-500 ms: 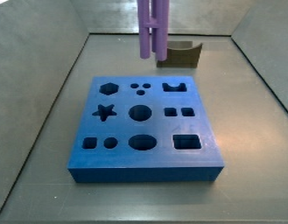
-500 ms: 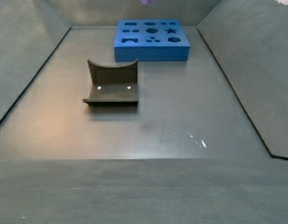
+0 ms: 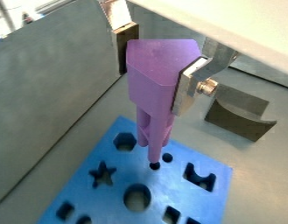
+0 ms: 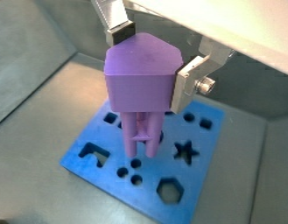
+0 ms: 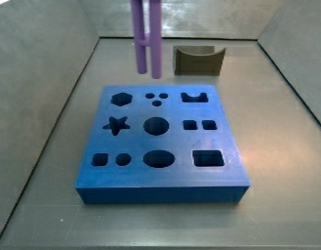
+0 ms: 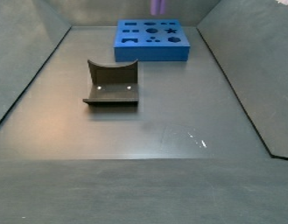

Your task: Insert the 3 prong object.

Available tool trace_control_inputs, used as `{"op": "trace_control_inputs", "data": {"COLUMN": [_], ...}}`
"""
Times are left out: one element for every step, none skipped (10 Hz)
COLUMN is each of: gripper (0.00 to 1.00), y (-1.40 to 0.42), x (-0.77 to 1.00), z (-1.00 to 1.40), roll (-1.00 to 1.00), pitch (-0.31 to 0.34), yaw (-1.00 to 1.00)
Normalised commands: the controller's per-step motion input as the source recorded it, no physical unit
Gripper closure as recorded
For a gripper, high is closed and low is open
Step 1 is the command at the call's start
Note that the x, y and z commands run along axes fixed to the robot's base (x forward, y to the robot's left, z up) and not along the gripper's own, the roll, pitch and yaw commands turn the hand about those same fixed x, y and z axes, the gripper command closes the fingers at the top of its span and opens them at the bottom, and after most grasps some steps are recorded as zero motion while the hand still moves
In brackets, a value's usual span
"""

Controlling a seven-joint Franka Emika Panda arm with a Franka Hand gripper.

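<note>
Claw sits above the blue block, clenched on the 3 prong object. In both wrist views the silver finger plates press against the light-purple piece's thick upper body from opposite sides.

3 prong object hangs upright, prongs pointing down, held clear of the block's top face. In a side view only its lower rods show, coming down from the upper frame edge, their tips above the block's far edge near the small round holes. In a wrist view the prong tips line up close to those small holes. Whether the tips touch the block: cannot tell.

Blue block lies flat on the grey counter; its cut-outs include a star, a hexagon, circles and squares.

Olive-brown notched block stands on the counter beyond the blue block, apart from it. In a side view it lies nearer the camera, well apart from the blue block.
</note>
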Motion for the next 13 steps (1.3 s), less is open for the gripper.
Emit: {"op": "trace_control_inputs", "data": {"gripper": [1.0,1.0,1.0,1.0,1.0,1.0,1.0,1.0,1.0,1.0,1.0,1.0,1.0], "y": [0.26,0.12,0.0,0.0,0.03,0.14,0.32,0.31,0.25,0.21,0.09,0.0,-0.04], "x": [-0.18,-0.08,0.0,0.0,0.0,0.01,0.18,0.2,0.05,0.05,0.11,0.06,0.0], "z": [-0.19,-0.24,-0.3,-0.31,-0.37,-0.32,-0.3,-0.29,-0.29,-0.25,-0.21,-0.17,-0.02], "roll": [0.0,0.0,0.0,0.0,0.0,0.0,-0.02,-0.03,-0.03,-0.03,-0.02,-0.03,-0.03], "pitch": [-0.099,-0.076,-0.046,-0.043,-0.026,-0.057,-0.061,-0.03,0.0,0.0,0.0,-0.004,0.0], "yaw": [-0.69,-0.87,-1.0,-1.0,-1.0,-0.88,-0.68,-0.56,-0.4,-0.4,-0.29,-0.07,0.0]}}
